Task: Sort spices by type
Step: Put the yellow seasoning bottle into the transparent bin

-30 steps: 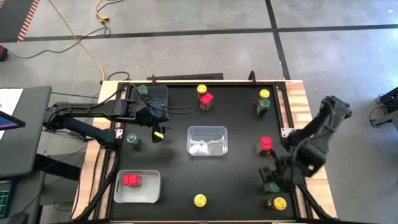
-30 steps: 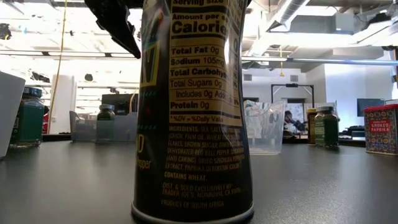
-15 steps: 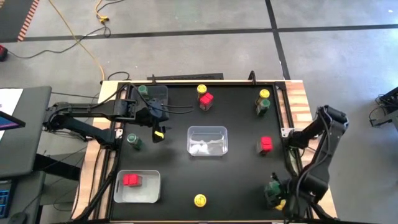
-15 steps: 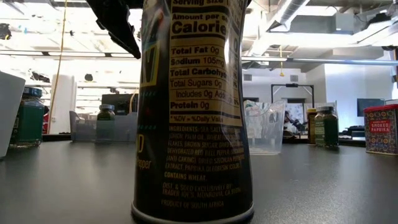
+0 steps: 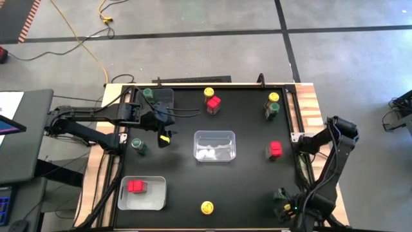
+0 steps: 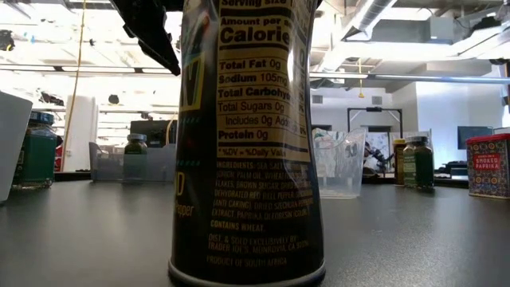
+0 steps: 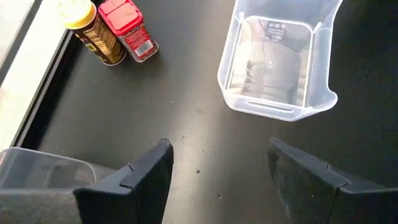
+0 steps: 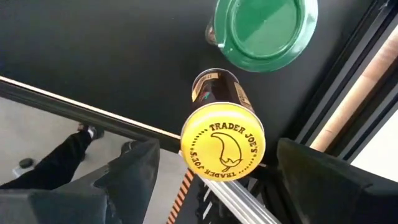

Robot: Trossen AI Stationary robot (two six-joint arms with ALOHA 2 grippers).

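Note:
The spices are small jars spread over the black table. My right gripper (image 5: 291, 207) (image 8: 217, 152) hangs at the near right corner, pointing down and open. Its fingers stand either side of a yellow-lidded jar (image 8: 222, 148) without touching it. A green-lidded jar (image 5: 280, 194) (image 8: 261, 28) stands just beyond. My left gripper (image 5: 164, 139) (image 7: 217, 152) hovers open above the table's left part, with nothing between its fingers. Other jars: yellow (image 5: 209, 93) and red (image 5: 214, 104) at the far edge, yellow (image 5: 274, 97) with green (image 5: 271, 109) at far right, red (image 5: 275, 149), green (image 5: 138, 145), yellow (image 5: 206, 207).
A clear bin (image 5: 215, 145) stands mid-table. Another bin (image 5: 166, 98) at far left holds a green-lidded jar (image 5: 149, 94). A bin (image 5: 154, 196) at near left holds a red jar (image 5: 135, 187). The table's raised rail (image 8: 348, 81) runs close beside my right gripper.
My right gripper has gone down and toward the table's near edge, from above the green-lidded jar to over the yellow-lidded jar at the near right corner. It stays open. The green-lidded jar is still partly covered.

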